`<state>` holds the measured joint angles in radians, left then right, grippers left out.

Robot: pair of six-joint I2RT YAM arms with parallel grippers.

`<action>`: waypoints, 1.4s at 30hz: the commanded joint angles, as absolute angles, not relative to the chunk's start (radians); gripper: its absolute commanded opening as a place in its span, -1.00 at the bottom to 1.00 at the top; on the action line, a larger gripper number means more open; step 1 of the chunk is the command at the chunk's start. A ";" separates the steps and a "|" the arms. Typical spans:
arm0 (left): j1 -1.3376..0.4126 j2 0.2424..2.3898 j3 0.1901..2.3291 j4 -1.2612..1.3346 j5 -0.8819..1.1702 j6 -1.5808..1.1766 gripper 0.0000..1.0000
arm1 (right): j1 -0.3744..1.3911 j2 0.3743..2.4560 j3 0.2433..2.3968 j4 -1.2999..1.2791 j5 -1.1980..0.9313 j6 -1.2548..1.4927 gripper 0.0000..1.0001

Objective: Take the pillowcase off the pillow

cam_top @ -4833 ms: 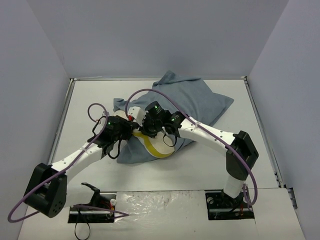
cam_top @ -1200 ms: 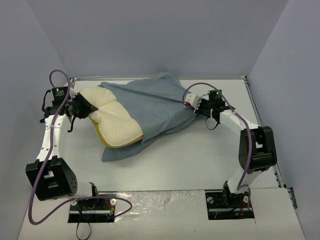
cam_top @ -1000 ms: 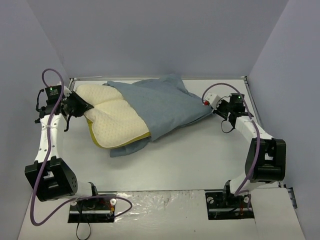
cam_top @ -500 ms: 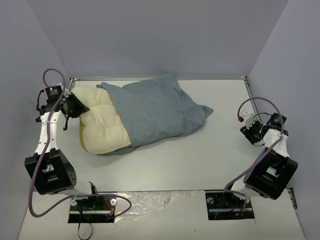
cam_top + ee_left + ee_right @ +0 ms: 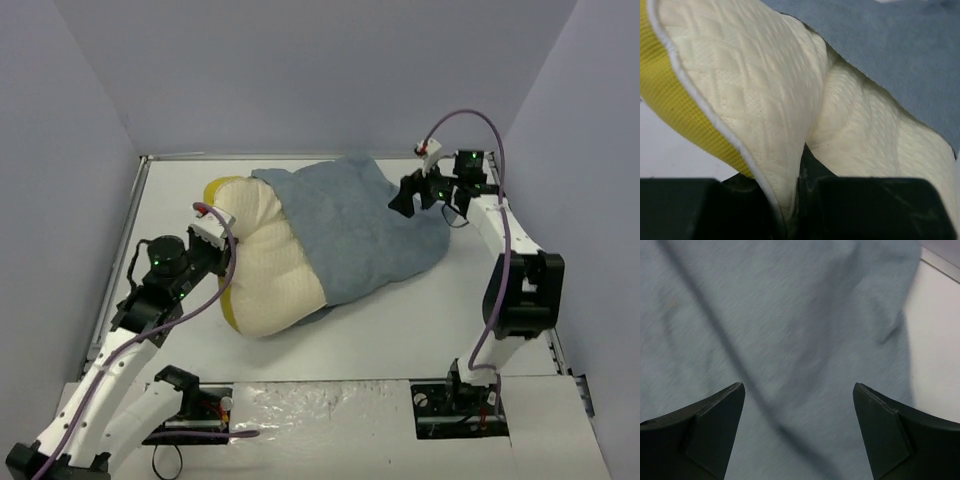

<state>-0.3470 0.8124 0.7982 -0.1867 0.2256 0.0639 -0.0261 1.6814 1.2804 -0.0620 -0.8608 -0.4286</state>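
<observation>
The cream quilted pillow [image 5: 265,265] with yellow edge trim lies mid-table, its left half bare. The grey-blue pillowcase [image 5: 360,225] still covers its right half. My left gripper [image 5: 212,240] is shut on the pillow's left edge; in the left wrist view the pillow [image 5: 755,100] is pinched between the black jaws of the left gripper [image 5: 792,210], with the pillowcase [image 5: 900,55] behind. My right gripper [image 5: 403,195] hovers open over the pillowcase's far right corner. In the right wrist view the right gripper [image 5: 799,390] has wide-apart fingers above the pillowcase [image 5: 790,325], nothing between them.
White tabletop [image 5: 440,310] is walled by grey-blue panels at the back and both sides. The arm bases [image 5: 460,405] sit at the near edge. A strip of bare table [image 5: 935,340] shows to the right of the cloth in the right wrist view.
The right gripper let go of the pillowcase, swung out to the right, then returned open above its far right corner. The left arm lifted the pillow's left edge.
</observation>
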 commanded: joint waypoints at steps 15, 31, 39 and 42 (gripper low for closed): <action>-0.354 0.716 0.762 0.032 0.230 0.388 -0.95 | 0.072 2.289 1.865 0.144 -1.111 0.291 1.00; -0.356 0.699 0.750 0.041 0.209 0.382 -0.95 | 0.046 2.316 1.652 0.812 -1.189 0.788 -1.00; -0.347 0.724 0.784 0.052 0.065 0.356 -0.95 | -0.121 2.119 1.568 0.798 -1.083 0.677 -1.00; -0.327 0.755 0.820 0.054 -0.024 0.322 -0.95 | -0.169 2.012 1.560 0.463 -0.964 0.376 -1.00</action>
